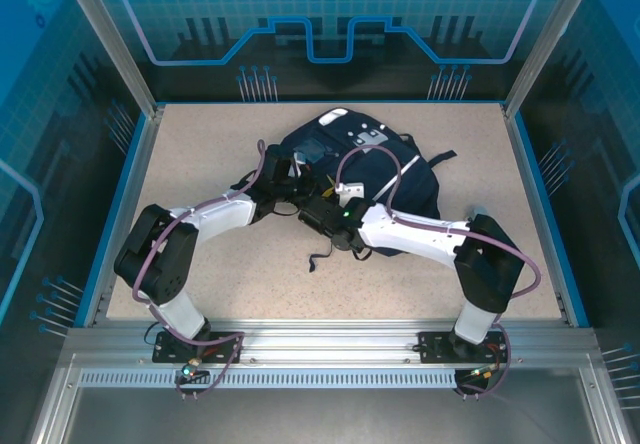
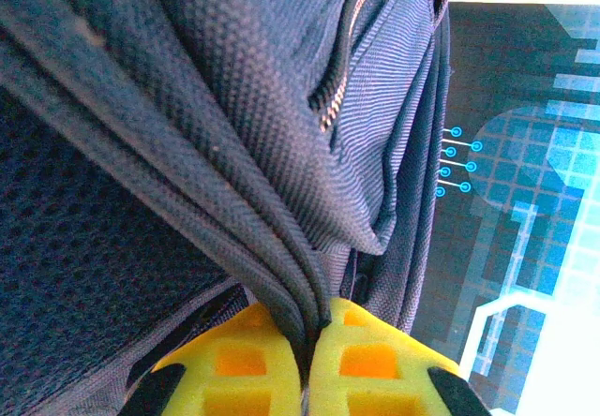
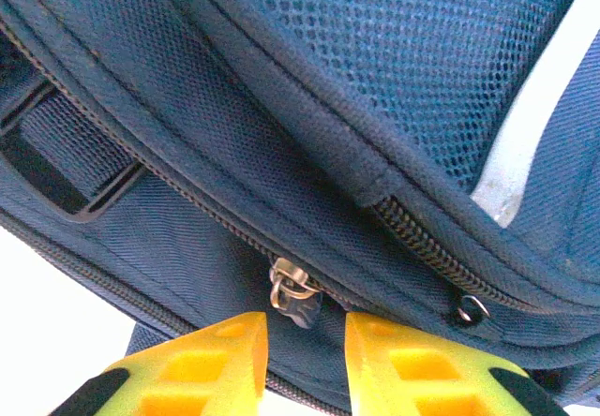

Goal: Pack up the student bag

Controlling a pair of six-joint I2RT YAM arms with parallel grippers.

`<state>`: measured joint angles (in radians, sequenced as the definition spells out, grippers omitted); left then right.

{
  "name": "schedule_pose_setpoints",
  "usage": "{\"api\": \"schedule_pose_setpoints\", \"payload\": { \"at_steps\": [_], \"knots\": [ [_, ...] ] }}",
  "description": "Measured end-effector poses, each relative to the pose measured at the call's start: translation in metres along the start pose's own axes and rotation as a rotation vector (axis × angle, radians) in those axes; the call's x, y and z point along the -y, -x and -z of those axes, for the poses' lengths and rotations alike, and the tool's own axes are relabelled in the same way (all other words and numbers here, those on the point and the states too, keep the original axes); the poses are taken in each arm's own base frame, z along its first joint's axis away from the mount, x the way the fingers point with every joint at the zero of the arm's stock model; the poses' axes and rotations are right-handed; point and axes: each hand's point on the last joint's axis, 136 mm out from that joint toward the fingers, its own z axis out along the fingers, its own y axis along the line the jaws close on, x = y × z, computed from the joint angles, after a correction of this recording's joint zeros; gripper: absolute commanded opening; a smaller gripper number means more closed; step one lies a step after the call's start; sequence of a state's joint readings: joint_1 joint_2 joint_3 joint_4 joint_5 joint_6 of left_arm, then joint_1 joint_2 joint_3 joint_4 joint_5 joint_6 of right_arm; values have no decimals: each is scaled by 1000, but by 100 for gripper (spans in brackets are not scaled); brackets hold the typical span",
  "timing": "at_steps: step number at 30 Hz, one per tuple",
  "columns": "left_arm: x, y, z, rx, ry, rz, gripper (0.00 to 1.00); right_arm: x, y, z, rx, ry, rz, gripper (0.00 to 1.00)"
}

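Observation:
The student bag (image 1: 395, 179), navy fabric with a white handle patch and a grey patch, lies at the middle back of the table. My left gripper (image 2: 314, 327) is shut on a folded edge of the bag's fabric (image 2: 281, 247), pinched between the yellow fingertips. Beside a zipper line (image 3: 187, 210) on the bag's side sits my right gripper (image 3: 305, 327), open, with a metal zipper slider and dark pull tab (image 3: 292, 289) hanging just above the gap between its tips, apart from both. In the top view both grippers meet at the bag's near-left side (image 1: 320, 209).
The sandy tabletop (image 1: 230, 274) is bordered by a blue rim (image 1: 125, 214) and transparent enclosure walls. Black straps (image 1: 440, 156) trail from the bag toward the right. A second zipper (image 3: 441, 247) runs under the mesh panel. Purple cables loop over both arms.

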<state>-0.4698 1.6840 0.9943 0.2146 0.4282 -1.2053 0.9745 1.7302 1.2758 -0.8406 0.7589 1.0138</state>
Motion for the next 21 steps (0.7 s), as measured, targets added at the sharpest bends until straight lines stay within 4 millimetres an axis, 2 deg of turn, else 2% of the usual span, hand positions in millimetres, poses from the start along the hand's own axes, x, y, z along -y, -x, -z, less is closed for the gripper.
{"api": "schedule_pose_setpoints", "payload": {
  "at_steps": [4,7,16,21],
  "knots": [
    [0,0,0,1,-1,0,0,-1,0,-2,-1,-12,14,26],
    [1,0,0,1,-2,-1,0,0,0,-6,2,-26,40,18],
    [2,1,0,2,-3,-1,0,3,2,-10,19,-55,98,17],
    [3,1,0,3,-5,1,0,1,5,-10,32,-51,135,7]
  ]
}}
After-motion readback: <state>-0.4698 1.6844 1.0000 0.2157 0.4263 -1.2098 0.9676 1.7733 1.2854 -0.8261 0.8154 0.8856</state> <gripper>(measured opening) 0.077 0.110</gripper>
